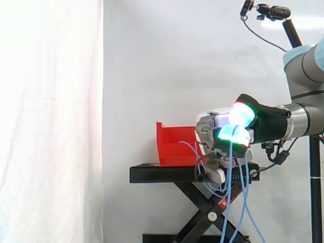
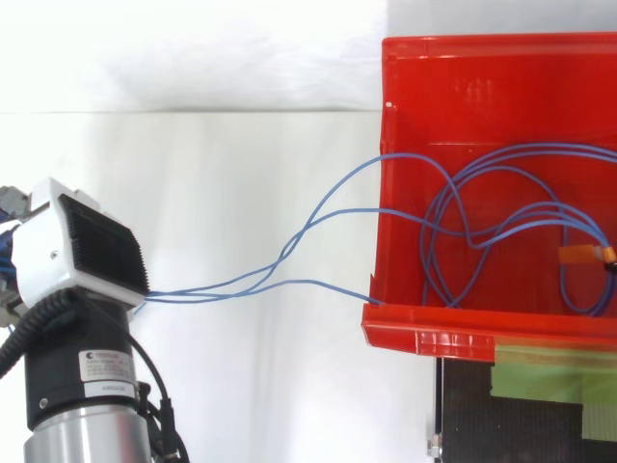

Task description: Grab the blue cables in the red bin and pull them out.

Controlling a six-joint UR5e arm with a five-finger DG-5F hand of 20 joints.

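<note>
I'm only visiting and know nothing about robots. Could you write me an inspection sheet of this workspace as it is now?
Surface: black stand carrying the bin.
Job's things: red bin with loops of the blue cables lying inside. Some strands run out over its wall to the hand.
Clutter: small orange piece in the bin; green tape on the stand.
Hand: hand beside the bin, fingers curled round the blue cables.
Cables: blue strands hang from the hand down past the stand.
Surroundings: white curtain; camera on a pole.
</note>
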